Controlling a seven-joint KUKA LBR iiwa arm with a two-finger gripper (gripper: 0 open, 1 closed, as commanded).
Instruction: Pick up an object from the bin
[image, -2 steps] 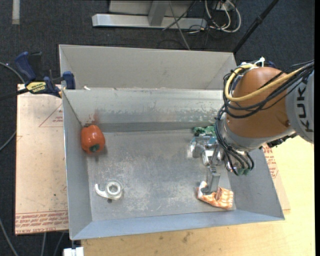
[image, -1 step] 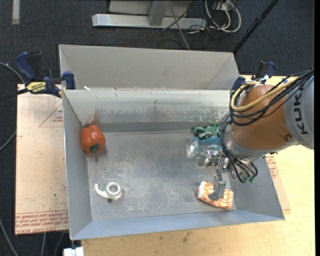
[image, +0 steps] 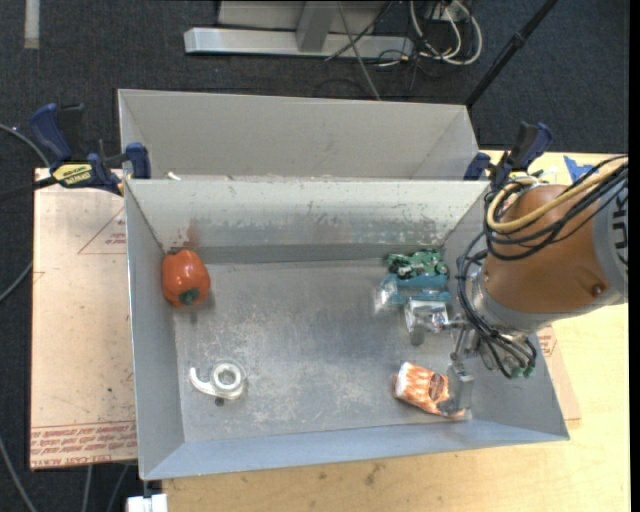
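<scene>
Looking into the scuffed grey metal bin (image: 300, 325), we see the end effector (image: 461, 402) at the right edge of a crumpled, shiny orange-and-white wrapper (image: 420, 387) near the front right corner; whether it is wide or narrow we cannot tell.

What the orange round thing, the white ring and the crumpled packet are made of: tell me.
Orange round thing: probably plastic or rubber, smooth with a dull sheen. White ring: looks like glossy plastic or tape. Crumpled packet: thin foil or film, by its creases and glints.
</scene>
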